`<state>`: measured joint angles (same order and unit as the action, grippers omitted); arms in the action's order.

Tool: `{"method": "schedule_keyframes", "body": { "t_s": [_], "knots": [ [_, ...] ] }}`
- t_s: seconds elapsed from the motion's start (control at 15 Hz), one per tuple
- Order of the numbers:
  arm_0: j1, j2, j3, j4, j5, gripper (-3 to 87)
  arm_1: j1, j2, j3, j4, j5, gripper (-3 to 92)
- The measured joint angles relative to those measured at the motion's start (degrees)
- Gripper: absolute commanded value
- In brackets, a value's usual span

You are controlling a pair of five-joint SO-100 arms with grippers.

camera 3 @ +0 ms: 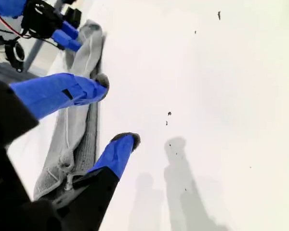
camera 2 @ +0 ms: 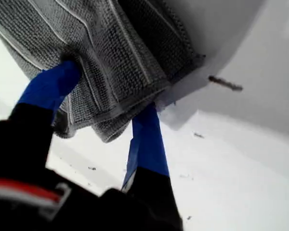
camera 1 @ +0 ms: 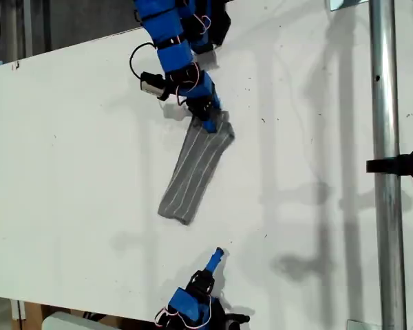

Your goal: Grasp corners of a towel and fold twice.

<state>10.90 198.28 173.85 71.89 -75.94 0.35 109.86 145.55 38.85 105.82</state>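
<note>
Where the exterior view shows the white table (camera 1: 76,158) from above, the towel (camera 1: 196,168) lies folded into a long narrow strip just left of the frame's middle, slanting from its upper end near the top centre down to a lower end towards the exterior view's left. My first gripper (camera 1: 208,124) reaches in from the top of that frame and has its jaws clamped on the strip's upper end; the first wrist view shows the grey striped cloth (camera 2: 120,53) bunched between the two blue fingers (camera 2: 147,139), with the layered edges hanging below them. My second gripper (camera 1: 217,256) sits at the bottom centre of the exterior view, well apart from the towel's lower end, and in the second wrist view its jaws stand apart with nothing between them, the towel (camera 3: 82,120) stretching away behind its fingers (camera 3: 116,151) towards the other arm. A metal pole (camera 1: 385,137) runs down the exterior view's right side.
</note>
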Motion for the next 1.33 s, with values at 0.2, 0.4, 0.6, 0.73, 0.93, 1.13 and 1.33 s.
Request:
{"method": "schedule_keyframes", "body": {
  "t_s": [0.2, 0.4, 0.6, 0.73, 0.93, 1.13, 1.33],
  "knots": [
    [-0.1, 0.0, 0.0, 0.0, 0.2, 19.0, 12.4, -5.0, -5.4, 1.4, -14.8, 2.1],
    [-0.8, 0.0, 0.0, 0.0, 1.2, 19.0, 21.9, -8.0, -11.2, 6.1, -27.2, -0.1],
    [-1.2, 0.0, 0.0, 0.0, 1.2, 19.0, 22.9, -3.6, -11.2, 15.8, -28.4, -0.1],
    [-1.2, 0.0, 0.0, 0.0, 1.2, 18.9, 20.3, 7.8, -10.4, 25.1, -24.8, -0.1],
    [-1.1, 0.0, 0.0, -0.6, 1.2, 18.6, 15.9, 22.8, -12.6, 42.4, -20.0, -0.2],
    [-1.7, 0.0, 1.1, -1.9, 1.2, 18.3, 14.8, 11.0, -28.4, 39.8, -21.8, -0.2],
    [-1.7, 0.0, 2.5, -2.5, 1.1, 18.1, 15.1, -9.8, -49.0, 31.2, -27.9, -0.2]
  ]
}}
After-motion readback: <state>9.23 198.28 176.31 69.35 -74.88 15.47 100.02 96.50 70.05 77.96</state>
